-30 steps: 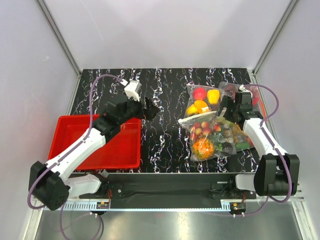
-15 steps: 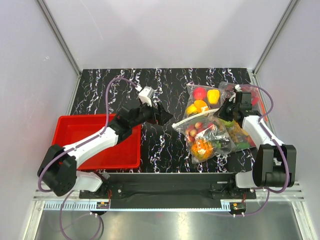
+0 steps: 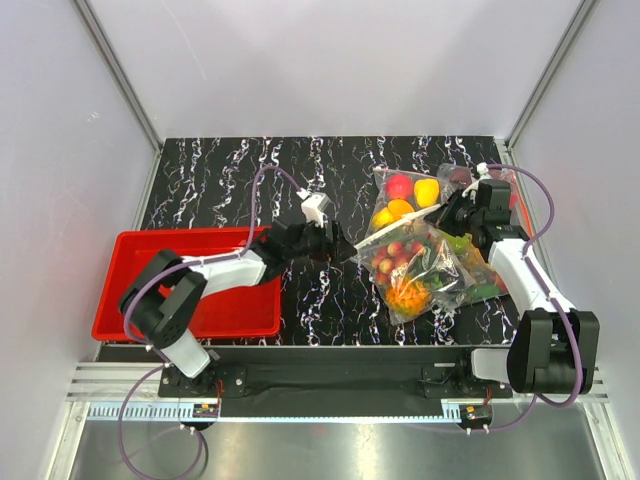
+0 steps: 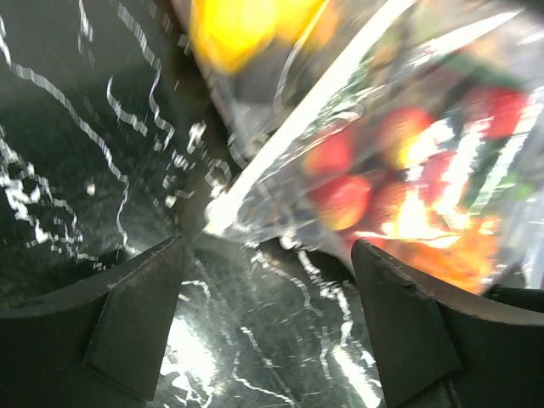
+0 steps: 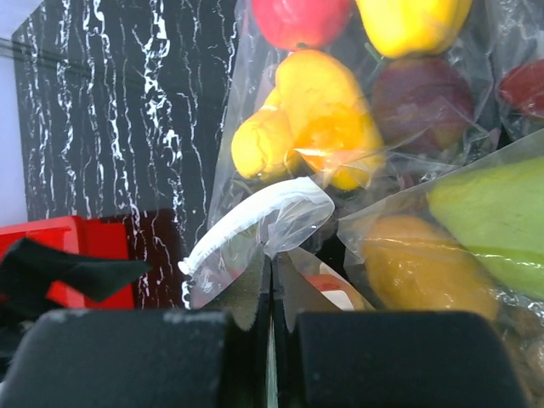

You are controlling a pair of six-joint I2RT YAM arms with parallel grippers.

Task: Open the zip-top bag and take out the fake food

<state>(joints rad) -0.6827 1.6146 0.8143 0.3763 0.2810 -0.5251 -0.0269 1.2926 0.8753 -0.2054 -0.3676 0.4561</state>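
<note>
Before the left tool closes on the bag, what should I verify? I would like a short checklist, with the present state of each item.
1. Right tool shut on the edge of the zip-top bag: ok.
2. Left tool open: ok.
3. White zip strip between the left tool's jaws: not ok, it lies just ahead of them.
4. Fake food inside the bag: ok.
5. Zip seal open or closed: cannot tell.
6. Neighbouring bag of yellow and red fruit outside the left tool's jaws: ok.

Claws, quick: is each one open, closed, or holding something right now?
Left claw: open, at the corner of the zip-top bag, gripping nothing.
Right claw: closed, pinching the zip-top bag's top edge.
</note>
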